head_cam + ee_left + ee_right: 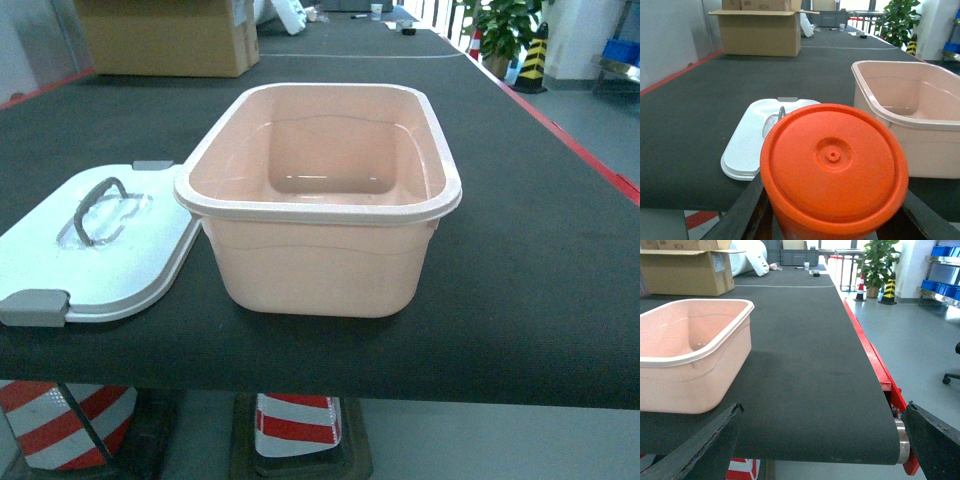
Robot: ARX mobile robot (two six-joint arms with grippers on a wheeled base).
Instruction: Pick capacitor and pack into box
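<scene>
One pale pink box (320, 200) stands open on the black belt (520, 260), one white lid (95, 245) just beside it. The left gripper (832, 220) grasps one orange capacitor (834, 167). The right gripper (820, 450) is spread wide, holding nothing.

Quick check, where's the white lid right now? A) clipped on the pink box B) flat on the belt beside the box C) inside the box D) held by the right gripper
B. The white lid lies flat on the dark belt, handle up, just left of the open, empty pink box; the right gripper is open with nothing in it.
</scene>
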